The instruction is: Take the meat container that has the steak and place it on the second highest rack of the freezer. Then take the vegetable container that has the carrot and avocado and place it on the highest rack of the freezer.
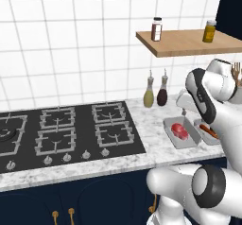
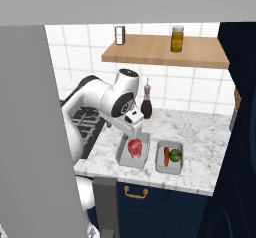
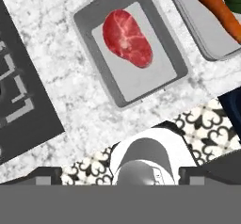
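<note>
a: where do things stand?

b: the gripper hangs over the meat container, jaws spread wide and holding nothing. the steak lies toward one end of that tray, not centred.

a: and the tray's place on the counter?

b: near the front edge, between the stove and the vegetable container with the carrot and avocado. the two trays sit just beside each other, apart.

a: what could go wrong?

b: a grip on one thin wall would leave the tray hanging off-balance; it could tip and slide the steak out. coming down over the meat instead of the rim would press into it. a swing toward the neighbour could nudge that tray toward the edge.

a: and the freezer?

b: the grey panel close on the left of the right base view is probably its open door; i can't be sure. a loaded tray could clip it.
</note>
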Available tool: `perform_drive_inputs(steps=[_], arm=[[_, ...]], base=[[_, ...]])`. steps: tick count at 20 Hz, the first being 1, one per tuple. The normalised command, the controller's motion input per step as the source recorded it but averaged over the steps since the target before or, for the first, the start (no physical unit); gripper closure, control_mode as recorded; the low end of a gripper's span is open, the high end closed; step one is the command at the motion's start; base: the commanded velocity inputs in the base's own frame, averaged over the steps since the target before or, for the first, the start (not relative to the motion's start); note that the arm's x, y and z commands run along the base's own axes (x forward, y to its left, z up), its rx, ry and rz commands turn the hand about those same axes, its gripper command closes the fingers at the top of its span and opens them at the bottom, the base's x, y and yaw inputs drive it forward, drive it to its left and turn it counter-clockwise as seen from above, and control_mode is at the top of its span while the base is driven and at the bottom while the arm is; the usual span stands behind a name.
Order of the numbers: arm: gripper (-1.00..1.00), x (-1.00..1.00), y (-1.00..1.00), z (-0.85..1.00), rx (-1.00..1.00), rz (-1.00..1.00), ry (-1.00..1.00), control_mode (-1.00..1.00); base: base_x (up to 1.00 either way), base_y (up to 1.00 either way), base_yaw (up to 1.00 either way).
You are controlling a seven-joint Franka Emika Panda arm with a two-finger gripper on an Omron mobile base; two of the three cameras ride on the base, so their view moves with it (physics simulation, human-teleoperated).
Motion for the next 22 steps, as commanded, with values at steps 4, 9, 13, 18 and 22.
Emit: perform_drive_inputs(steps=[4,9,13,18,22], arm=[[-1.0,-0.02,-0.51,-0.81,0.01,-0.34,0.09,-1.0],[-1.0,-0.04,-0.36,-0.8,0.0,-0.33,0.0,-1.0],[-1.0,0.0,-0.05,-0.57,0.0,-0.28,0.0,-1.0],[-1.0,0.15,0.0,-0.46,0.0,-0.1,0.0,-1.0],[-1.0,0.43,0.0,-0.34,0.0,-0.02,0.0,-1.0]], base=[[0.0,0.0,0.0],[0.0,0.0,0.0],[0.0,0.0,0.0],[0.0,0.0,0.0],[0.0,0.0,0.0]])
